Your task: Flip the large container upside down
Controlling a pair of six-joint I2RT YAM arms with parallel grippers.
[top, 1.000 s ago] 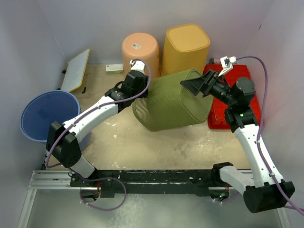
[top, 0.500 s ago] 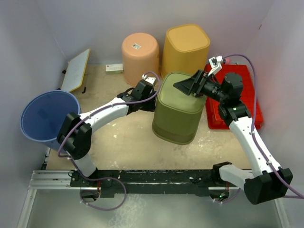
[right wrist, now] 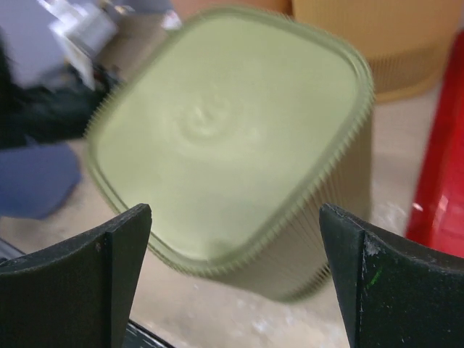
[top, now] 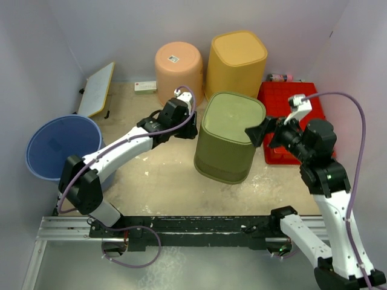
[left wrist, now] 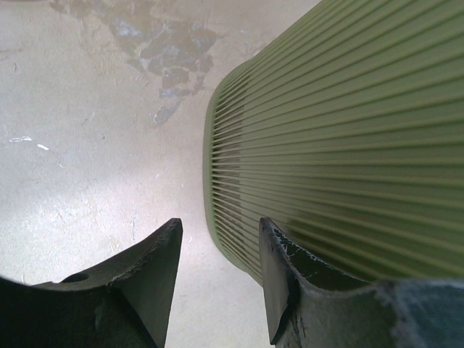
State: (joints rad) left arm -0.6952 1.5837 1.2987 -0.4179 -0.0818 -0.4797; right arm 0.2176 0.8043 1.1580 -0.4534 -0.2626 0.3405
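Green container [top: 228,136] stands near the middle of the table [top: 163,175], between the two arms. Its flat closed bottom faces up and its wider rim is down on the surface. Judged from that, the turning-over looks done. What seems left is for both arms to pull clear without nudging it, and perhaps a check that the rim sits flat all round, which the overhead view alone does not settle.

At the far left a blue tub [top: 60,145] sits by the table's edge, with a flat board [top: 97,89] leaning at the wall behind it. The left gripper [top: 188,125] is just beside the container's left wall. In its wrist view the fingers [left wrist: 152,268] stand partly apart with only bare table between them, so it has hold of nothing. The ribbed green wall runs close along the right-hand finger, and I cannot tell whether it touches.

Against the back wall stand a pink bucket [top: 178,63] and a yellow bin [top: 237,57], both bottom up. The yellow one is near the green container's far side.

To the container's right, the right gripper [top: 257,134] hangs near its upper right edge, jaws spread as wide as they go and empty. Its wrist view is blurred, but it shows the container's upturned bottom framed between the two fingers and apart from both. A red crate [top: 284,99] lies beyond, along the right wall.
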